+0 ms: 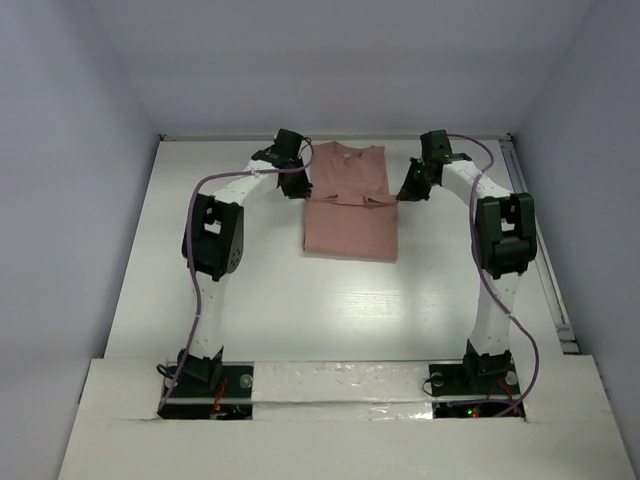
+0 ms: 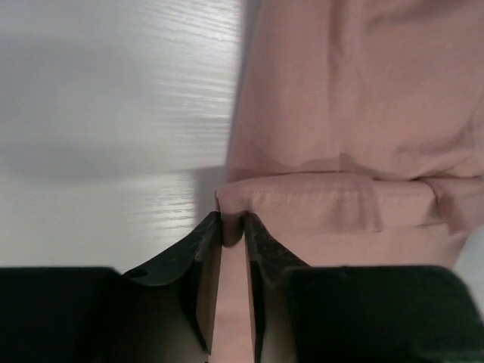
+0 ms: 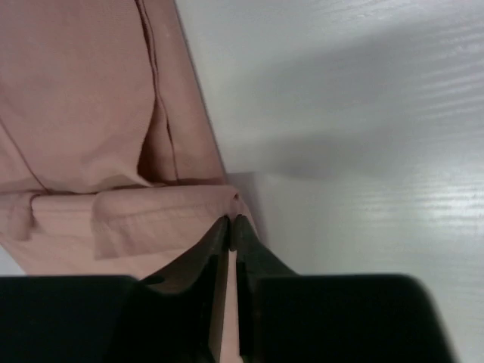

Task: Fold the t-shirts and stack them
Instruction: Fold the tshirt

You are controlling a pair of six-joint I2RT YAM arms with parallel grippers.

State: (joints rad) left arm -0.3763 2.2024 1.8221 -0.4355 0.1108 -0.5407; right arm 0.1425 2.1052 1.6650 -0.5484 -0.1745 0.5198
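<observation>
Both our left gripper (image 2: pixel 232 224) and right gripper (image 3: pixel 230 221) pinch the t-shirt (image 1: pixel 350 225) fold, nearly closed; if we let one side slip, it could go crooked.

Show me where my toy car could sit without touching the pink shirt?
Bare white wooden table lies nearer than the dusty-pink cloth t-shirt, between left arm and right arm, and outside each. Crowded far middle: left gripper and right gripper pinch the shirt's sides.

t-shirt (image 1: pixel 350 215): matt cloth | table (image 1: pixel 300 310): glossy wood-grain | jaws: matt plastic
</observation>
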